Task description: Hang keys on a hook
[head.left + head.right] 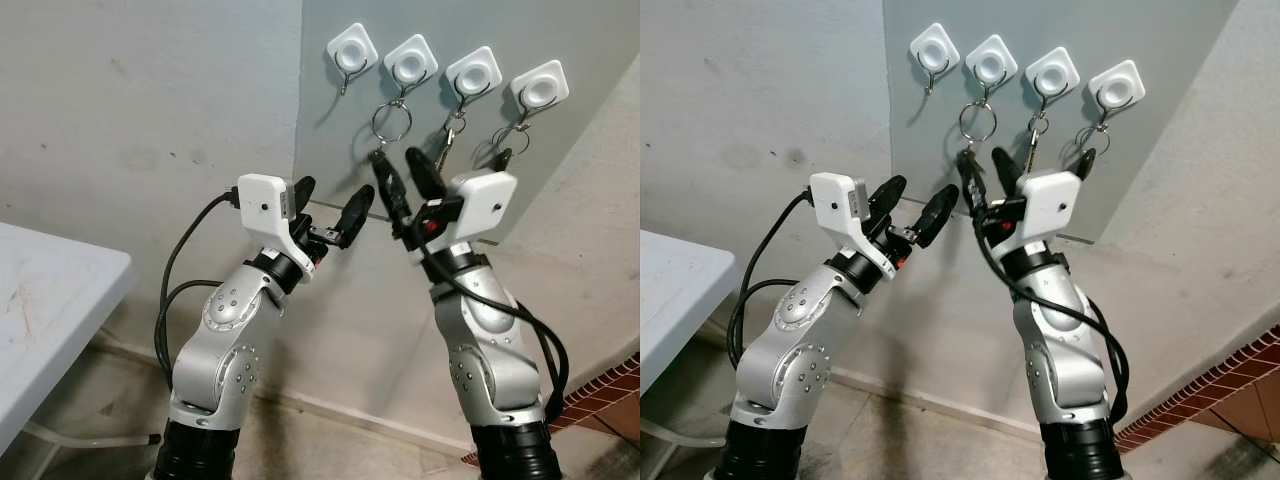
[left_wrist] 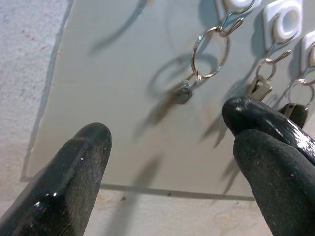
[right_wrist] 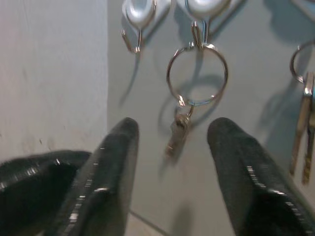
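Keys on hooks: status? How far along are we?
Looks done: the key ring hangs on the second hook, its key dangling free. In hand: nothing; the right gripper is open just below it, the left gripper open beside. Left: the first hook is bare; otherwise just backing off.

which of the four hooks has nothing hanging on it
The leftmost hook, nearest the board's left edge; the other three each carry a key ring.

White hooks (image 1: 411, 60) on a grey panel (image 1: 560, 160); silver key ring (image 1: 392, 122); black fingers (image 1: 354, 214).
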Motion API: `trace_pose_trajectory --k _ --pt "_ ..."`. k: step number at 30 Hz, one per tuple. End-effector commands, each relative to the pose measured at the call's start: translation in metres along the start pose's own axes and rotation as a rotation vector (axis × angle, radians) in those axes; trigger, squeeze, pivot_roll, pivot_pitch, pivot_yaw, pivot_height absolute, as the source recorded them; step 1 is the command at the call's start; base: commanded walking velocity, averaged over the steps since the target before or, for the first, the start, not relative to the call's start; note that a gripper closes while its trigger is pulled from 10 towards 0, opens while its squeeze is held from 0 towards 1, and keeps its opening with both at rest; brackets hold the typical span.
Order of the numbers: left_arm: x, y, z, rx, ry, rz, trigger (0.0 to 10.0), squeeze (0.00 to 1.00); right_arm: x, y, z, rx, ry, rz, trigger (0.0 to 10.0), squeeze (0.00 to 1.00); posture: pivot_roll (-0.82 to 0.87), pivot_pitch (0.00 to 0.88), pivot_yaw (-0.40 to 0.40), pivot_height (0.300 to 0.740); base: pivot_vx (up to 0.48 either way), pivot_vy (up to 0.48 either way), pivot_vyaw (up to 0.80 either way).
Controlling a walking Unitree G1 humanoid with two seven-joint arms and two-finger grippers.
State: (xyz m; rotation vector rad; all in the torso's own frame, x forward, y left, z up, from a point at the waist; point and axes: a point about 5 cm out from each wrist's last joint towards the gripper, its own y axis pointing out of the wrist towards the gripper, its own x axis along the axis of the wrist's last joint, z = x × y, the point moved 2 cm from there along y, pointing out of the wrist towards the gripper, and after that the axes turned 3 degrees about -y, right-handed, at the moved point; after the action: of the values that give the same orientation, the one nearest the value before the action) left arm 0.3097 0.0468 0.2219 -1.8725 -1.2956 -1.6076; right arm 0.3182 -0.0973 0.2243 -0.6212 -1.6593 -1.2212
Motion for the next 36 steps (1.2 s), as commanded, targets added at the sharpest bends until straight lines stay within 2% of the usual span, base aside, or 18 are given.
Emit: trace_pose_trajectory --k 1,4,5,6,7,9,11,17,19,22,24,25,26,27,28,31,34,36 --pt "-0.004 0.0 0.003 0.026 0.009 0.011 10.0 0.0 -0.011 -0.006 0.0 0.009 -0.016 0.042 10.0 1.0 -0.01 0.045 -0.07 0.74 0.0 0.0 0.0" --pt "-0.009 -0.001 0.013 0.071 0.01 0.032 10.0 0.0 -0.019 -0.011 -0.003 -0.013 -0.02 0.066 10.0 1.0 -0.01 0.043 -0.07 0.74 0.0 0.0 0.0" --pt "-0.014 -0.002 0.02 0.105 0.015 0.051 10.0 0.0 -0.026 -0.016 -0.006 -0.04 -0.006 0.091 10.0 0.75 -0.01 0.042 -0.07 0.74 0.0 0.0 0.0" --pt "-0.016 -0.002 0.022 0.115 0.019 0.057 10.0 0.0 -0.028 -0.017 -0.007 -0.05 -0.002 0.1 10.0 0.75 -0.01 0.042 -0.07 0.74 0.0 0.0 0.0" --pt "-0.02 -0.003 0.028 0.136 0.019 0.069 10.0 0.0 -0.033 -0.022 -0.009 -0.065 -0.003 0.111 10.0 0.0 -0.01 0.041 -0.07 0.74 0.0 0.0 0.0" --pt "-0.031 -0.009 0.043 0.198 0.054 0.097 10.0 0.0 -0.051 -0.037 -0.017 -0.146 0.034 0.163 10.0 0.0 -0.01 0.037 -0.067 0.74 0.0 0.0 0.0" --pt "-0.035 -0.011 0.046 0.206 0.056 0.105 10.0 0.0 -0.056 -0.041 -0.019 -0.163 0.019 0.18 10.0 0.0 -0.01 0.036 -0.067 0.74 0.0 0.0 0.0" --pt "-0.076 -0.033 0.077 0.326 0.019 0.2 10.0 0.0 -0.092 -0.077 -0.026 -0.275 0.105 0.29 10.0 0.0 -0.02 0.04 -0.063 0.74 0.0 0.0 0.0" --pt "-0.093 -0.047 0.086 0.374 0.12 0.231 10.0 0.0 -0.109 -0.098 -0.027 -0.318 0.104 0.372 10.0 0.0 -0.03 0.041 -0.056 0.74 0.0 0.0 0.0" --pt "-0.106 -0.058 0.089 0.361 0.079 0.251 10.0 0.0 -0.118 -0.113 -0.028 -0.338 0.082 0.423 10.0 0.0 -0.03 0.041 -0.05 0.74 0.0 0.0 0.0" --pt "-0.11 -0.062 0.089 0.364 0.092 0.26 10.0 0.0 -0.12 -0.118 -0.028 -0.347 0.079 0.437 10.0 0.0 -0.03 0.041 -0.05 0.74 0.0 0.0 0.0" --pt "-0.118 -0.067 0.093 0.4 0.067 0.298 10.0 0.0 -0.122 -0.125 -0.028 -0.349 0.069 0.449 10.0 0.0 -0.03 0.045 -0.048 0.74 0.0 0.0 0.0" --pt "-0.118 -0.067 0.093 0.4 0.067 0.298 10.0 0.0 -0.122 -0.125 -0.028 -0.349 0.069 0.449 10.0 0.0 -0.03 0.045 -0.048 0.74 0.0 0.0 0.0" --pt "-0.122 -0.071 0.095 0.407 -0.018 0.296 10.0 0.0 -0.122 -0.129 -0.028 -0.348 0.048 0.459 10.0 0.0 -0.03 0.044 -0.047 0.74 0.0 0.0 0.0" --pt "-0.122 -0.073 0.095 0.405 -0.031 0.286 10.0 0.0 -0.123 -0.131 -0.028 -0.349 0.043 0.462 10.0 0.0 -0.04 0.047 -0.045 0.74 0.0 0.0 0.0" --pt "-0.118 -0.08 0.093 0.36 0.088 0.261 10.0 0.0 -0.12 -0.145 -0.033 -0.391 0.022 0.467 10.0 0.0 -0.04 0.049 -0.045 0.74 0.0 0.0 0.0" --pt "-0.106 -0.081 0.089 0.348 0.093 0.189 10.0 0.0 -0.111 -0.149 -0.034 -0.412 0.024 0.434 10.0 0.0 -0.04 0.051 -0.042 0.74 0.0 0.0 0.0" --pt "-0.093 -0.08 0.084 0.343 0.039 0.117 10.0 0.0 -0.1 -0.15 -0.034 -0.411 0.012 0.397 10.0 0.0 -0.04 0.052 -0.04 0.74 0.0 0.0 0.0"
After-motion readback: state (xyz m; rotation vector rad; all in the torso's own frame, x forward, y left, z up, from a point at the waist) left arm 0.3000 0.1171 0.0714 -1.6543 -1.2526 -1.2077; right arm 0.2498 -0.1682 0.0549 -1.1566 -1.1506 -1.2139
